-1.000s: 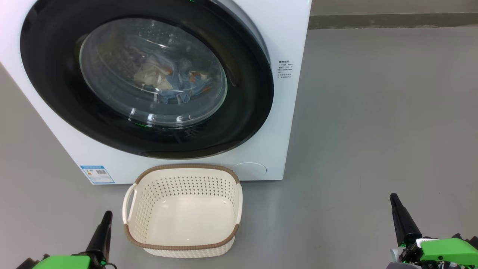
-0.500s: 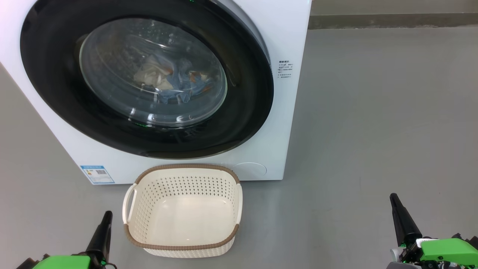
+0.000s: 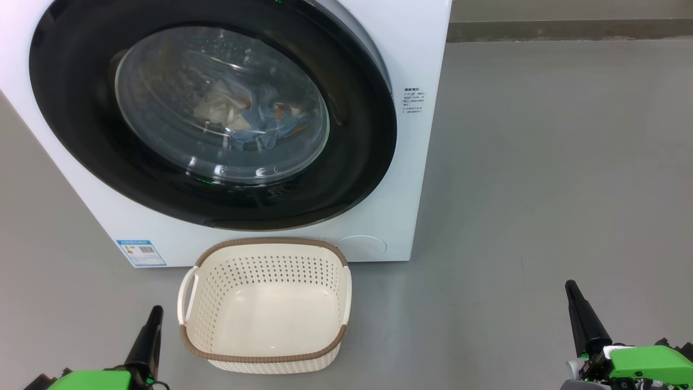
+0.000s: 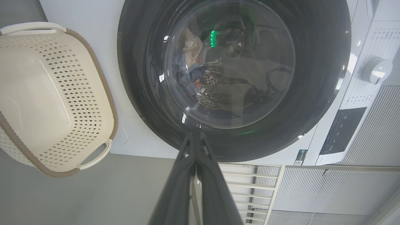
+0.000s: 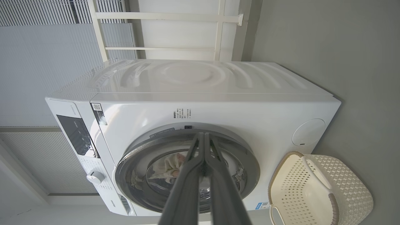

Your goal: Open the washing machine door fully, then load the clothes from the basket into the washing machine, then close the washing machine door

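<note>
The white washing machine fills the upper left of the head view. Its washing machine door, black-rimmed with a glass bowl, lies flat against the front. Behind the glass sit the clothes, blue and cream, inside the drum. The cream basket stands on the floor before the machine, with nothing in it. My left gripper is shut, low beside the basket's left handle. My right gripper is shut, far to the right over bare floor. The door and clothes also show in the left wrist view, the machine and basket in the right wrist view.
Grey floor stretches to the right of the machine up to a wall base. A blue label sits at the machine's lower left corner. The control panel with a dial shows in the left wrist view.
</note>
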{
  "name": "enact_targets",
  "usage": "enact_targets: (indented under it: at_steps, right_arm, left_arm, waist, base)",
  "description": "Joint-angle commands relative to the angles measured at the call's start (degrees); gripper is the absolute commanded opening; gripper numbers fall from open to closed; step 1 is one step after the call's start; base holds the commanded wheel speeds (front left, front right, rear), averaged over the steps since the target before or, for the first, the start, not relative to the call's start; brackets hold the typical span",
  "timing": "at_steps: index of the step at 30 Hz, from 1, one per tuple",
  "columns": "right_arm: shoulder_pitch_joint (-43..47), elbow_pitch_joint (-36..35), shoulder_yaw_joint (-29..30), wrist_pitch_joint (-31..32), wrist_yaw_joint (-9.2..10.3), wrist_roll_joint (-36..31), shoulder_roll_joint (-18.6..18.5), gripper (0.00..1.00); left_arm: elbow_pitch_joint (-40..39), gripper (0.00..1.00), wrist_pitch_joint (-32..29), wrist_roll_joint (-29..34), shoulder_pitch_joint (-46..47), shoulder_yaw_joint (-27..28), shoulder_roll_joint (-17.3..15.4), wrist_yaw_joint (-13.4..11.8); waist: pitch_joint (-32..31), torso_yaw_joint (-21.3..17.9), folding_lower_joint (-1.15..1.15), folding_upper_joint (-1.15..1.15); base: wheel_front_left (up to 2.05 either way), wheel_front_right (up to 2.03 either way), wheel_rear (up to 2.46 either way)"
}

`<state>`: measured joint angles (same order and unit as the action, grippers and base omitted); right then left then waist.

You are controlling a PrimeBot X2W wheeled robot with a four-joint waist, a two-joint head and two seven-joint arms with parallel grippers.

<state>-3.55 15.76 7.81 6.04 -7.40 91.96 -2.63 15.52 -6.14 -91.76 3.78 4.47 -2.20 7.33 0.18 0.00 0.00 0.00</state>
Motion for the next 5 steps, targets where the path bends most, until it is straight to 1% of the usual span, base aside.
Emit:
enact_targets:
  at_steps: [1, 5]
  right_arm:
    - [-2.64, -1.74, -1.28, 0.45, -0.09, 0.2, -0.25, 0.0]
    - [-2.64, -1.74, -1.28, 0.45, -0.09, 0.2, -0.25, 0.0]
  left_arm:
    - [-1.49, 0.0, -0.34, -0.41, 2.4, 2.04, -0.73, 0.15]
    - [-1.49, 0.0, -0.34, -0.41, 2.4, 2.05, -0.73, 0.15]
  waist:
    - [0.0, 0.0, 0.0, 0.0]
    - [0.0, 0.0, 0.0, 0.0]
  base:
    - [0.0, 0.0, 0.0]
    - [0.0, 0.0, 0.0]
